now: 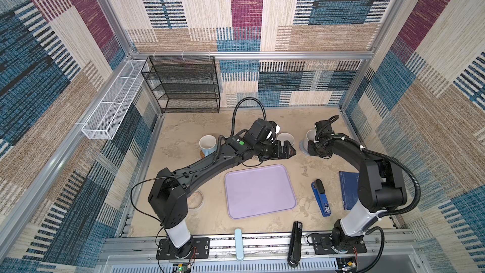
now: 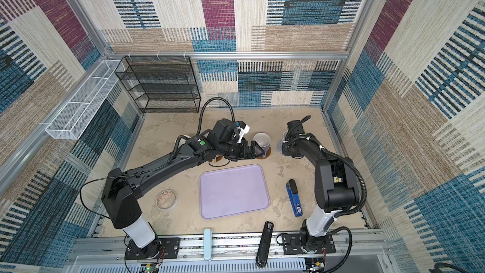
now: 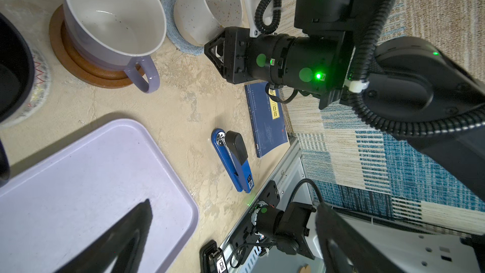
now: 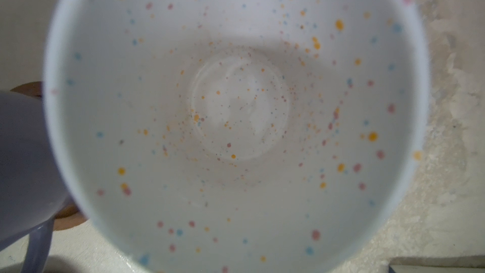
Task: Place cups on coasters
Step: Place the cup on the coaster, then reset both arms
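**A:** The left tool hovers over the worktop, just beyond the far edge of the lavender tray. Its fingers are spread wide with nothing between them.

**B:** And the right tool?

**A:** It's right up against the outer wall of the speckled white mug. Spread or pinching, I cannot tell. Its own camera sees mostly the mug's inside.

**B:** Where does that mug sit?

**A:** Upright on the blue-grey crocheted coaster, at the right rear of the worktop.

**B:** Any neighbours?

**A:** Just beside it is the lavender mug, upright on a brown wooden coaster, handle toward the front. Next along, the black mug sits on the whitish crocheted coaster. In a top view the light blue mug stands upright far to the left, beyond the left arm.
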{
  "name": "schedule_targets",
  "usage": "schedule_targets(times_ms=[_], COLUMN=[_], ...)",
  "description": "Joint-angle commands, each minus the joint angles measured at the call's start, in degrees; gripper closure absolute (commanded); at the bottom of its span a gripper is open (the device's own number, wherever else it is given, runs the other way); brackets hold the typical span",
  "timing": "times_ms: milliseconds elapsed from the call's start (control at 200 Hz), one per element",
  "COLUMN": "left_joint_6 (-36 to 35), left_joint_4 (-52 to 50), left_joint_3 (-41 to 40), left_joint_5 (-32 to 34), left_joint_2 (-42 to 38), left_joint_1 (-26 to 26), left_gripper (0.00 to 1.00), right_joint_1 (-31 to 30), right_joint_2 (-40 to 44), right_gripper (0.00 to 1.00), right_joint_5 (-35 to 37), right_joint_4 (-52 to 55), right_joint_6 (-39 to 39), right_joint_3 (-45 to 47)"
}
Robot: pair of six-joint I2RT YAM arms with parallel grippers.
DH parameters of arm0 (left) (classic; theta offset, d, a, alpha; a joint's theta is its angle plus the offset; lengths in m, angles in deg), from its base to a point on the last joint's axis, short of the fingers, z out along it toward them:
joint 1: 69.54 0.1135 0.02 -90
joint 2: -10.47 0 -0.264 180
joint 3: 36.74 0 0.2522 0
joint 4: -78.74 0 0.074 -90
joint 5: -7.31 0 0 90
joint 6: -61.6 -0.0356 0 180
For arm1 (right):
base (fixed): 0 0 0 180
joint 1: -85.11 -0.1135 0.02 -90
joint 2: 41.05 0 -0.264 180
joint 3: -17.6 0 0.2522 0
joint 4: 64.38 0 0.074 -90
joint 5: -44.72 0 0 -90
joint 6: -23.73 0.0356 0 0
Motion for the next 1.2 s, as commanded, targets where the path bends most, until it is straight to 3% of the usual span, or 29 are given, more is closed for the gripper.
schedule_targets(times_ms=[0, 135, 150, 185, 200, 210, 230, 521, 731, 947, 1192], left_joint_6=[0.12, -0.25, -0.29, -0.61, -0.78, -0.95, -1.34, -9.89, -14.89, -21.33, -26.57], left_joint_4=[1.17, 0.69, 0.6, 0.45, 0.43, 0.34, 0.33, -6.0, -9.13, -8.28, -5.29], left_joint_3=[0.0, -0.41, -0.55, -0.9, -1.09, -1.26, -1.67, -9.05, -18.9, -29.41, -34.45], left_joint_5=[0.87, 1.79, 1.98, 2.4, 2.72, 2.99, 3.44, 15.59, 24.22, 32.86, 40.21], left_joint_2=[-0.74, -1.63, -1.81, -2.38, -2.77, -3.06, -3.7, -14.65, -25.05, -35.04, -37.33], left_joint_1=[0.06, 0.02, 0.07, 0.07, 0.05, 0.01, 0.04, 1.62, 6.27, 13.36, 19.35], left_gripper=[0.0, 0.0, 0.0, 0.0, 0.0, 0.0, 0.0, 0.0, 0.0, 0.0, 0.01], right_joint_1=[-0.02, -0.01, -0.03, 0.03, -0.03, -0.01, -0.03, -0.03, -0.02, -0.06, 0.01], right_joint_2=[0.79, 3.34, 3.91, 5.36, 6.0, 6.52, 7.57, 24.69, 35.8, 35.62, 43.44], right_gripper=[0.58, 0.44, 0.29, 0.24, 0.16, 0.05, 0.01, 0.0, 0.0, 0.01, 0.02], right_joint_5=[0.85, 1.65, 1.8, 2.04, 2.16, 2.13, 2.06, 2.24, 3.62, 7.83, 7.21], right_joint_4=[-0.25, -1.4, -1.54, -2.28, -2.59, -2.84, -3.43, -12.46, -23.12, -25.28, -41.17], right_joint_6=[0.73, 1.51, 1.66, 2.17, 2.36, 2.5, 2.67, 1.84, 1.9, 1.56, -2.37], right_joint_3=[-0.66, 0.29, 0.47, 0.95, 1.09, 1.33, 1.71, 8.55, 17.93, 20.02, 34.66])
